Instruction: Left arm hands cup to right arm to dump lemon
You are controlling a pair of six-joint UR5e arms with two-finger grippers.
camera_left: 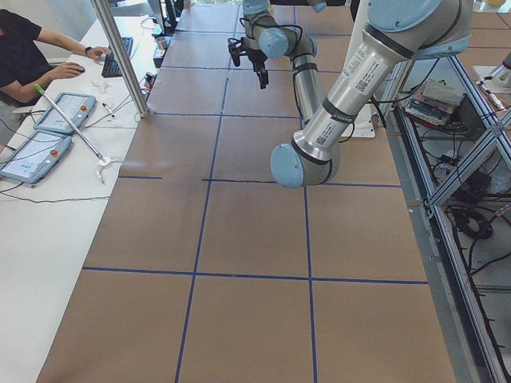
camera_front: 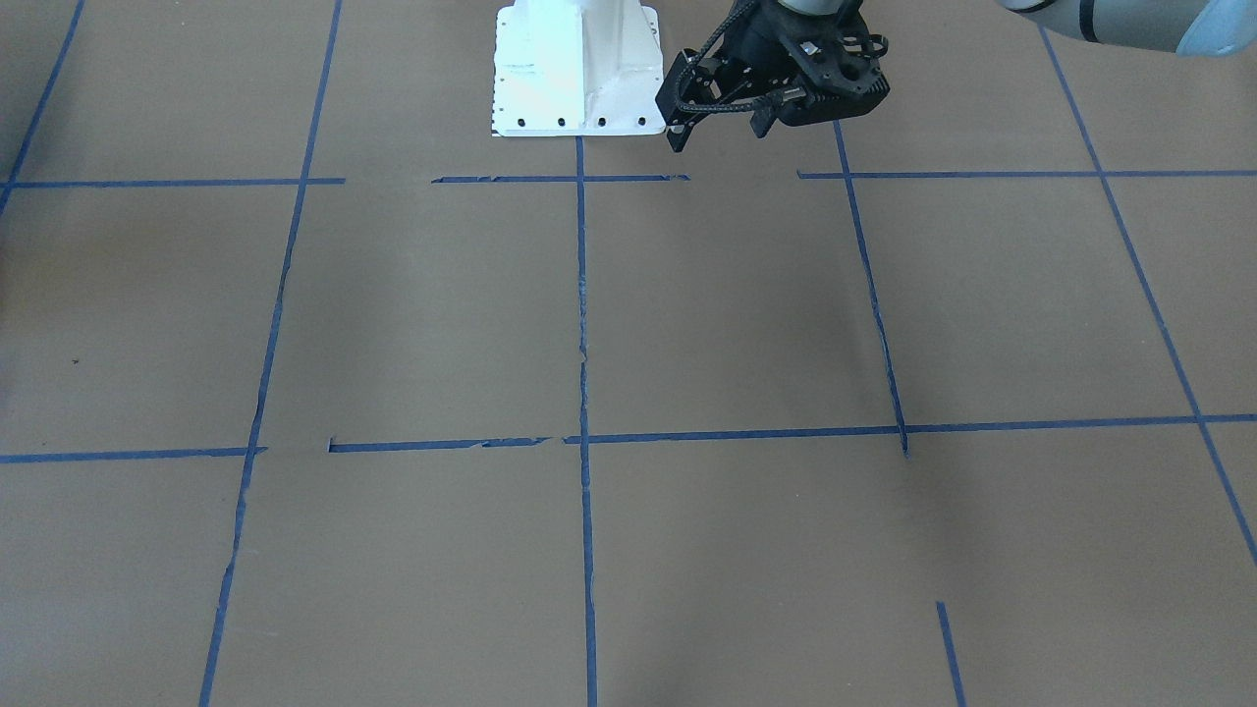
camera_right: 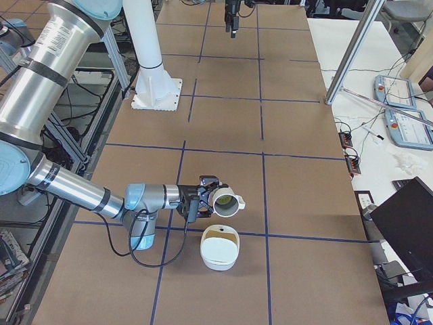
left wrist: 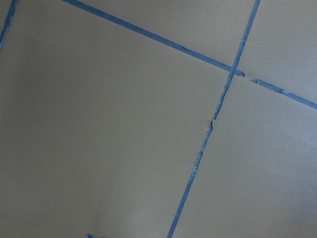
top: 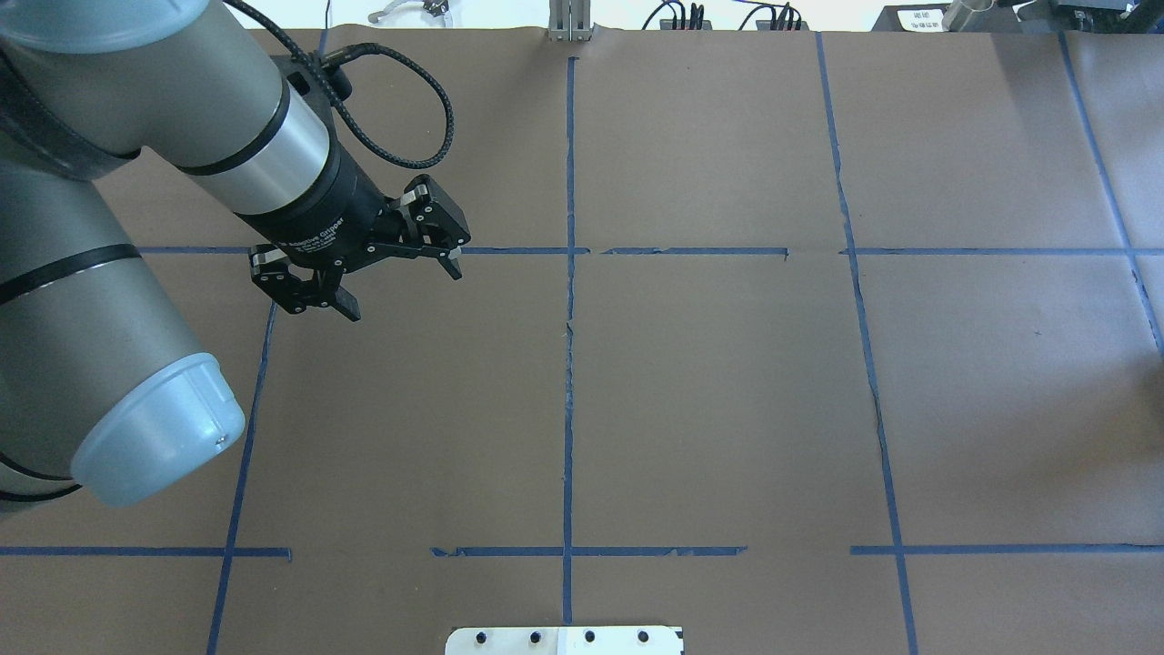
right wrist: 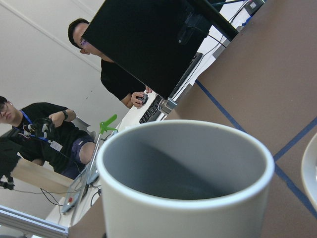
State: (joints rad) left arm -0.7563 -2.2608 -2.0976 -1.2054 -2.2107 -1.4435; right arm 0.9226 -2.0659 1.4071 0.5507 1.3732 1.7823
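The right pincer (camera_right: 203,201) carries the cup (camera_right: 230,202) tipped on its side above a white bowl (camera_right: 218,258) on the tabletop (camera_right: 298,196); its jaws are closed on the cup. A faint yellow-green patch in the cup's mouth may be the lemon (camera_right: 223,199). If the mouth sits off-centre, the lemon could drop past the bowl's rim. The left pincer (top: 400,291), jaws apart and empty, hangs well apart, so it likely does not obstruct the pour.

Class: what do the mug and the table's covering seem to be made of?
Mug: probably glazed ceramic; thick rounded rim, smooth white outside, grey inside. Table covering: seemingly matte brown paper or card, no shine; its blue lines look like tape, torn in places.
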